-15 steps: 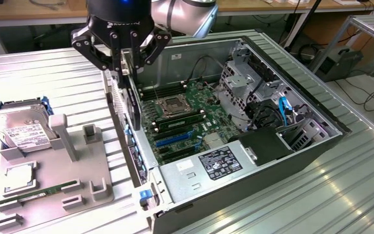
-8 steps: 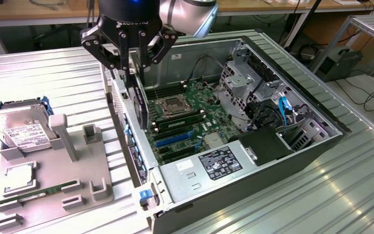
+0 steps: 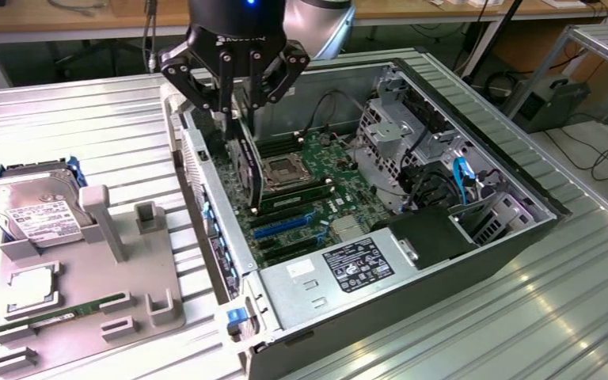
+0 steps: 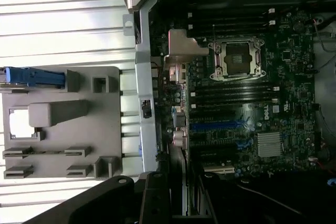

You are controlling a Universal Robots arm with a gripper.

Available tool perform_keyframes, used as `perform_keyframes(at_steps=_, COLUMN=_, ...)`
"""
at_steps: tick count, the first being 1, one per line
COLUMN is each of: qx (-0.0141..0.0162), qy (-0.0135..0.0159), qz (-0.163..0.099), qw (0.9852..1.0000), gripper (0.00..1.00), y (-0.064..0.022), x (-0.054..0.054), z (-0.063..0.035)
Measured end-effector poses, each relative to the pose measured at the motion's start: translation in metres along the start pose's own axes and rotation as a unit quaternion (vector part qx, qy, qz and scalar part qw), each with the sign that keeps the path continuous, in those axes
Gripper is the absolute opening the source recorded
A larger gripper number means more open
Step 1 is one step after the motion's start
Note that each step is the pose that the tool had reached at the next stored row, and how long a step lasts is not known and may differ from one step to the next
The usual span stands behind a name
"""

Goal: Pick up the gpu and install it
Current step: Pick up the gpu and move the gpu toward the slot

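**Exterior view.** In the upper middle of the frame the gripper [image 3: 238, 99] hangs over the open computer case [image 3: 494, 146]. Its black fingers pinch the top edge of the gpu [image 3: 244, 162]. The card hangs upright and edge-on, and its lower end is down inside the case, close to the rear wall on the exterior view's left. It is just beside the CPU socket [image 3: 283, 168], above the motherboard [image 3: 331, 178]. Below it in the frame the blue slots [image 3: 283, 227] lie bare. The drive cage [image 3: 389, 131] and the power supply [image 3: 359, 263] close in the far and near sides of the case, and the room over the board between them is free. At the lower left of the frame a grey fixture tray [image 3: 82, 317] sits well apart on the ribbed metal table [image 3: 72, 111]. It carries a hard drive [image 3: 32, 210] and a RAM stick [image 3: 61, 314].

**Wrist view.** The camera looks along the card, which shows as a thin strip between the dark gripper parts. It runs just inside the case's silver rear wall [image 4: 144, 82]. A long blue slot [image 4: 215, 126] and a finned heatsink [image 4: 269, 144] lie on the board beyond it, both uncovered. The grey tray lies outside the wall, apart from it.
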State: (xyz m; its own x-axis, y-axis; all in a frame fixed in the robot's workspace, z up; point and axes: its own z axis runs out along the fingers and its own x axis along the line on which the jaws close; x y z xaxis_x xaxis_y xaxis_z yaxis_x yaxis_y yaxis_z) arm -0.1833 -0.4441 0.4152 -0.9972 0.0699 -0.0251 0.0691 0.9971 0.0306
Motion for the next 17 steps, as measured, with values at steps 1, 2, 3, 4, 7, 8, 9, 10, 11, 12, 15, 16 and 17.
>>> perform_keyframes(at_steps=1, qx=0.0001, qy=0.0000, qz=0.000, qw=1.0000, gripper=0.26, y=0.0001, x=-0.002, z=0.0004)
perform_keyframes(at_steps=2, qx=0.0001, qy=0.0000, qz=0.000, qw=1.0000, gripper=0.26, y=0.0003, x=-0.004, z=0.0010)
perform_keyframes(at_steps=3, qx=0.0002, qy=0.0001, qz=0.000, qw=1.0000, gripper=0.26, y=0.0004, x=-0.007, z=0.0017)
perform_keyframes(at_steps=4, qx=0.0002, qy=0.0001, qz=0.000, qw=1.0000, gripper=0.26, y=0.0005, x=-0.009, z=0.0023)
perform_keyframes(at_steps=7, qx=0.0003, qy=0.0003, qz=0.000, qw=1.0000, gripper=0.26, y=0.0009, x=-0.015, z=0.0049)
perform_keyframes(at_steps=8, qx=0.0003, qy=0.0003, qz=0.000, qw=1.0000, gripper=0.26, y=0.0010, x=-0.017, z=0.0057)
perform_keyframes(at_steps=9, qx=0.0004, qy=0.0004, qz=0.000, qw=1.0000, gripper=0.26, y=0.0012, x=-0.020, z=0.0066)
perform_keyframes(at_steps=10, qx=0.0005, qy=0.0005, qz=0.000, qw=1.0000, gripper=0.26, y=0.0014, x=-0.022, z=0.0073)
perform_keyframes(at_steps=11, qx=0.0005, qy=0.0006, qz=0.000, qw=1.0000, gripper=0.26, y=0.0015, x=-0.026, z=0.0082)
perform_keyframes(at_steps=12, qx=0.0005, qy=0.0006, qz=0.000, qw=1.0000, gripper=0.26, y=0.0017, x=-0.028, z=0.0090)
perform_keyframes(at_steps=15, qx=0.0006, qy=0.0008, qz=0.000, qw=1.0000, gripper=0.26, y=0.0021, x=-0.035, z=0.0120)
perform_keyframes(at_steps=16, qx=0.0006, qy=0.0009, qz=0.000, qw=1.0000, gripper=0.26, y=0.0023, x=-0.038, z=0.0129)
perform_keyframes(at_steps=17, qx=0.0007, qy=0.0010, qz=0.000, qw=1.0000, gripper=0.26, y=0.0024, x=-0.040, z=0.0139)
